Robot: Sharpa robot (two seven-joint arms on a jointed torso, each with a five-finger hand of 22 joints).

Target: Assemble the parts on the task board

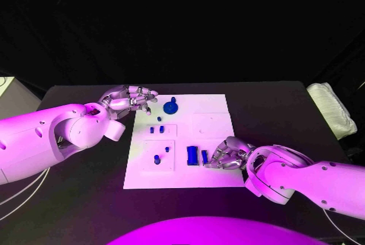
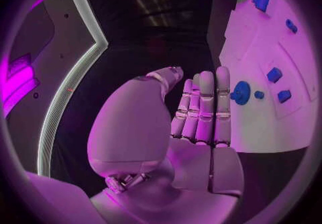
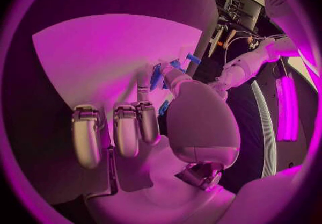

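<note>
Black worktop [image 1: 84,192] carries the flat white rectangular task board [image 1: 213,105] at its middle. Over the board's near right part, the right silver hand [image 1: 227,154] pinches a small blue part [image 3: 156,76] between thumb and a finger, beside the upright blue rectangular block [image 1: 192,154]. At the board's far left corner the left silver hand [image 1: 131,100] hovers, fingers straight and close together, holding nothing, near the round blue disc part [image 1: 171,107]. Small blue pegs [image 1: 156,129] stand between.
</note>
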